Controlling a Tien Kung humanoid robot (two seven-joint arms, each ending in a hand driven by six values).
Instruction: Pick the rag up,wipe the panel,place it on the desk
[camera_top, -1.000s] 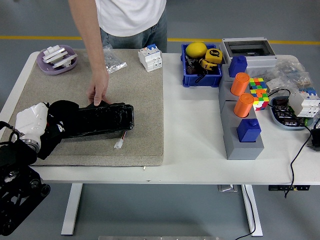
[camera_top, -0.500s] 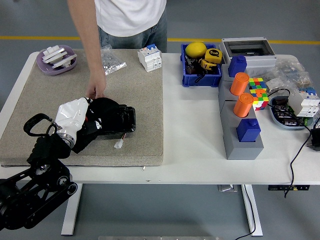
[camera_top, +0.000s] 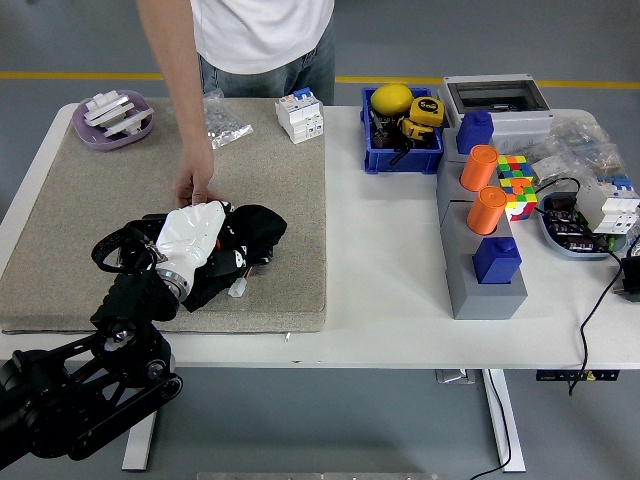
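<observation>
The crumpled black cloth rag (camera_top: 250, 232) lies on the black panel, under the robot's white-backed left hand (camera_top: 192, 238), which presses it down; its finger spread can't be made out. A person's hand (camera_top: 197, 185) steadies the panel's far edge.

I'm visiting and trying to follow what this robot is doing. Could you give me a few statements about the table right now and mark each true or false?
1. The robot's left hand rests on a black rag on the beige mat. True.
2. A person's hand touches the mat just behind the rag. True.
3. The robot's right hand is holding the rag too. False: no right hand is in view.
4. The blue bin is empty. False: it holds a yellow ball and a tape measure.
5. Two orange cylinders stand on the grey block. True.
</observation>
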